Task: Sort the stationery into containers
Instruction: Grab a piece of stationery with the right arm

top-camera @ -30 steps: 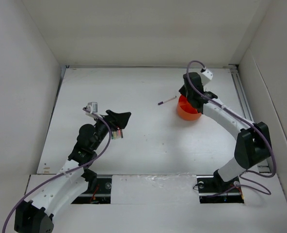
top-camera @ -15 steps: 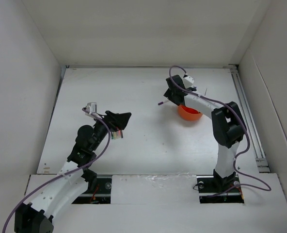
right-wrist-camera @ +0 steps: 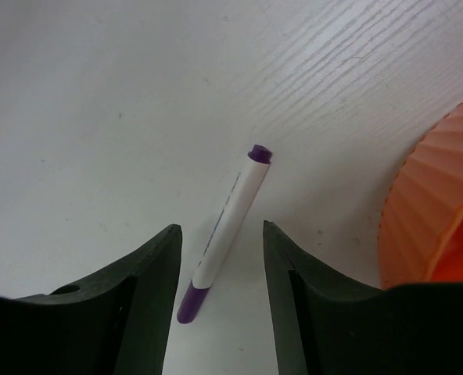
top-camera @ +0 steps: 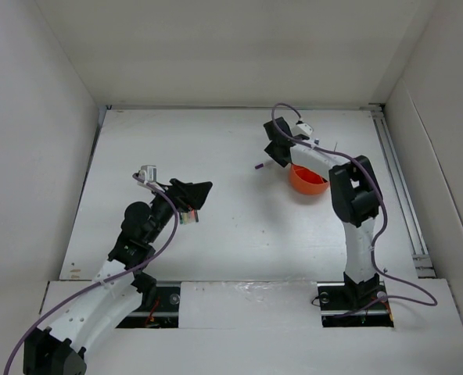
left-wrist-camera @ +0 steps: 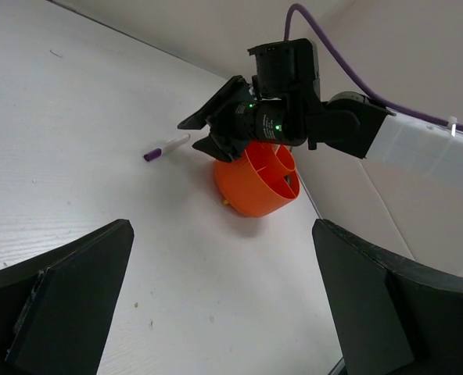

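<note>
A white marker with a purple cap [right-wrist-camera: 224,230] lies flat on the table, just left of the round orange tub [right-wrist-camera: 439,211]. My right gripper [right-wrist-camera: 220,234] is open and low over it, one finger on each side, neither touching it. From above, the marker [top-camera: 261,164] pokes out left of the right gripper [top-camera: 270,158], and the tub [top-camera: 310,181] sits to the right and in front of it. My left gripper [left-wrist-camera: 221,230] is wide open with nothing between its fingers, looking across at the marker [left-wrist-camera: 166,147], the tub [left-wrist-camera: 255,183] with its inner dividers, and the right gripper [left-wrist-camera: 194,137].
White walls close in the table on three sides, and a rail [top-camera: 393,168] runs along the right edge. My left gripper [top-camera: 194,191] hovers left of centre. A small multicoloured bit [top-camera: 188,216] shows under it; I cannot tell what it is.
My right arm swung left from over the orange tub down to the marker, and its gripper went from shut to open. The left arm stayed still.
</note>
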